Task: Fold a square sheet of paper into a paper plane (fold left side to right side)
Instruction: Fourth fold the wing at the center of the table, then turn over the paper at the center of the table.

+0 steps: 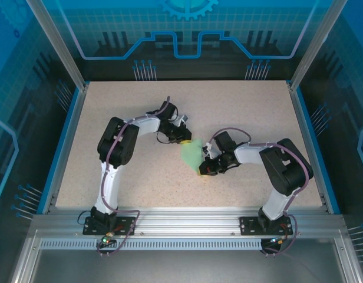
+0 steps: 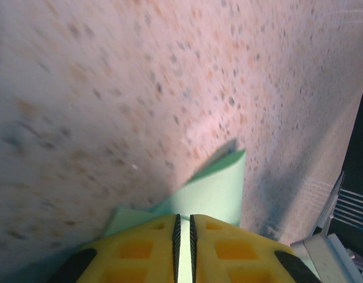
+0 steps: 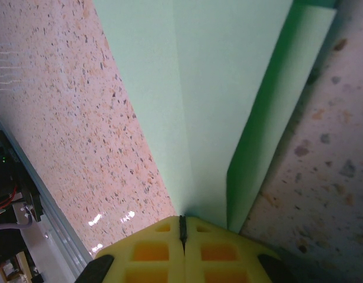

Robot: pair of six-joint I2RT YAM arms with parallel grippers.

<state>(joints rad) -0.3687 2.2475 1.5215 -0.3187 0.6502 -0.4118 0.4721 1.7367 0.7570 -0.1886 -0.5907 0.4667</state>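
Two blocky yellow plastic fingers of the right gripper (image 3: 182,227) sit closest to the right wrist lens, pressed tight together. They pinch the narrow end of a thin pale mint-green sheet of paper (image 3: 211,88), which fans straight out from the jaw line and away from the fingers. Seen from there, the paper is plain and unmarked. A sharp lengthwise crease runs from the pinch point up its middle, and a folded-over flap stands along its right edge, its underside shaded a darker green. On the left wrist camera, the matching yellow fingers of the left gripper (image 2: 183,221) stand all but closed, with only a thin slit between them. They sit over the paper (image 2: 214,188), which rises just past the fingertips to a pointed corner, while a second layer peeks out on the left. The corner throws a shadow on the speckled beige tabletop (image 1: 240,112). From above, the paper (image 1: 192,154) is near the middle of that tabletop, a little toward its near edge. It spans slantwise between the left gripper (image 1: 184,141) at its far end and the right gripper (image 1: 202,171) at its near end, touching both.
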